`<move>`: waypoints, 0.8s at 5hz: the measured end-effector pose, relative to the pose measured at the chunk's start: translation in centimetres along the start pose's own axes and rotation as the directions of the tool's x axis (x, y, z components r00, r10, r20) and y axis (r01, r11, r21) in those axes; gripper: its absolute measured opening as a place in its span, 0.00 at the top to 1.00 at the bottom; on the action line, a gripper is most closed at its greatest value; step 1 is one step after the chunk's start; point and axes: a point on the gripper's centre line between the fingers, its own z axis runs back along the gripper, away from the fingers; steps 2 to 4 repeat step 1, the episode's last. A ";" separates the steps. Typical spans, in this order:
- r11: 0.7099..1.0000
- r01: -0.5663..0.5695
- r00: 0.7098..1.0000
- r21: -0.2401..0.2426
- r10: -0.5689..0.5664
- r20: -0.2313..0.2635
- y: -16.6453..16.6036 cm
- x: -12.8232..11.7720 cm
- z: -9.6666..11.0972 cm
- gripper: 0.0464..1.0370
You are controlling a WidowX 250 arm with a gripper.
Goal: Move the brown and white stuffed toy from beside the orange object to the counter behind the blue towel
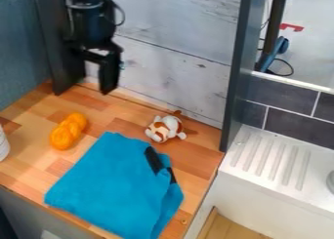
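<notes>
Over the back left of the wooden counter hangs the black gripper (91, 71), open and with nothing held. Its right finger stands out against the pale back wall, while the left side blends into a dark upright panel. Below and to its left lies an orange, lumpy, elongated object (68, 131). A white and brown plush toy (165, 128) lies to the right, near the back wall. In front of both, a folded blue cloth (116, 183) with a black strip at its right side covers much of the counter's middle.
Behind the counter (34, 161) stands a pale plank wall (171, 57). Dark uprights border it on both sides. To the right is a white sink unit (260, 179) with a ridged drainboard, beneath dark tiles (287, 117). A white rounded object (3, 144) shows at the left edge.
</notes>
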 end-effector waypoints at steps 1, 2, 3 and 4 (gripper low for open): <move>1.000 0.003 1.000 0.001 -0.003 -0.026 1.4 -1.5 -0.9 0.04; 1.000 0.003 1.000 0.001 -0.003 -0.026 1.4 -1.5 -0.9 0.04; 1.000 0.003 1.000 0.001 -0.003 -0.026 1.4 -1.5 -0.9 0.04; 1.000 0.003 1.000 0.001 -0.003 -0.026 1.4 -1.5 -0.9 0.04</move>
